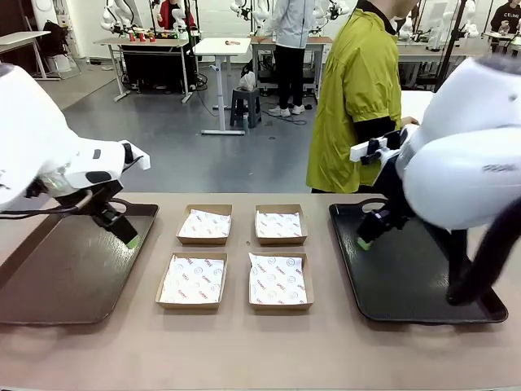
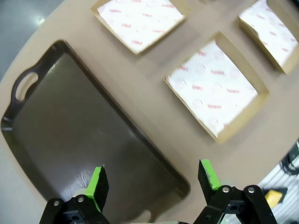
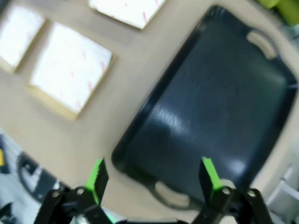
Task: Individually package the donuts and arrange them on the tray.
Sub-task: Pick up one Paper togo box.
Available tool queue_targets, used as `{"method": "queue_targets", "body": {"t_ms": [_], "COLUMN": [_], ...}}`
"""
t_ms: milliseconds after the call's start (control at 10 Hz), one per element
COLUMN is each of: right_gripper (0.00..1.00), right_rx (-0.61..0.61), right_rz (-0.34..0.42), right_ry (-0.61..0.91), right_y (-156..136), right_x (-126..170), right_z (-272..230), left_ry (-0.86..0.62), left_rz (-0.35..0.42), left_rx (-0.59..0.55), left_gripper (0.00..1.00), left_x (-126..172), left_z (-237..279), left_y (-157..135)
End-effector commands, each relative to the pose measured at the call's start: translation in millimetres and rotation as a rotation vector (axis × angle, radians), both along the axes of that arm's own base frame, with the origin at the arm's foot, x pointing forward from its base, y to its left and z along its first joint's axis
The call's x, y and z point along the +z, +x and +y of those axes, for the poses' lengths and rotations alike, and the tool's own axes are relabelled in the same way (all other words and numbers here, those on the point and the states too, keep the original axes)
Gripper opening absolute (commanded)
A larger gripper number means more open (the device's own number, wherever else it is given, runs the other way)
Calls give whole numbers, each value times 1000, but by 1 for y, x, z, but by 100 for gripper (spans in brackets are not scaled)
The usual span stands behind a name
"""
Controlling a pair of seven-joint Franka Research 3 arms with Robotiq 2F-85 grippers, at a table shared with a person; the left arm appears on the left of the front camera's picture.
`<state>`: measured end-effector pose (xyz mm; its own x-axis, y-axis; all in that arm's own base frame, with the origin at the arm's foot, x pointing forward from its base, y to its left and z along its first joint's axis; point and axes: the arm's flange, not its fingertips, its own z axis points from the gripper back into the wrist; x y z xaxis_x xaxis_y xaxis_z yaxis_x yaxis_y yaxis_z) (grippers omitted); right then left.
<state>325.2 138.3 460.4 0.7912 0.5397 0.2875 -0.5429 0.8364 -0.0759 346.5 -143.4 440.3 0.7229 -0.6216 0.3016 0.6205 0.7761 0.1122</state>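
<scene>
Front: left claw (image 1: 130, 241) is hanging over brown tray (image 1: 57, 285), right claw (image 1: 365, 242) over black tray (image 1: 407, 285); 4 lined boxes (image 1: 193, 281) are lying between them on desk (image 1: 244, 350).
Left wrist: left claw is standing spread.
Right wrist: right claw is standing spread.

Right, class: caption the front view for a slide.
Open left pincer over the left tray, open right pincer over the right tray, four paper-lined boxes between; a person stands across the table.

left tray (image 1: 65, 277) | four boxes (image 1: 192, 307), two rows, between | right tray (image 1: 407, 281) | all on table (image 1: 260, 350)
</scene>
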Motion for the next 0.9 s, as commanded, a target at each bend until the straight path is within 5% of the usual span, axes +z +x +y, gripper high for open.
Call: {"method": "queue_targets", "body": {"t_ms": [0,200,300,600,800], "right_gripper": [100,100,100,100,100], "right_rx": [-17,-37,-10,-13,-125], "right_rz": [32,45,42,46,134], "right_ry": [8,-4,-19,-23,520], "right_y": [-102,-99,-41,-48,-45], "right_x": [-29,-39,33,39,31], "right_z": [-32,-40,-13,-16,-62], "left_ry": [18,27,25,28,-576], "left_rz": [31,0,50,51,167], "left_rx": [-16,4,0,0,67], "left_gripper": [100,100,100,100,100], "left_x": [-36,-36,21,29,44], "left_z": [42,43,9,11,47], "left_y": [-99,-110,-23,-30,-27]}}
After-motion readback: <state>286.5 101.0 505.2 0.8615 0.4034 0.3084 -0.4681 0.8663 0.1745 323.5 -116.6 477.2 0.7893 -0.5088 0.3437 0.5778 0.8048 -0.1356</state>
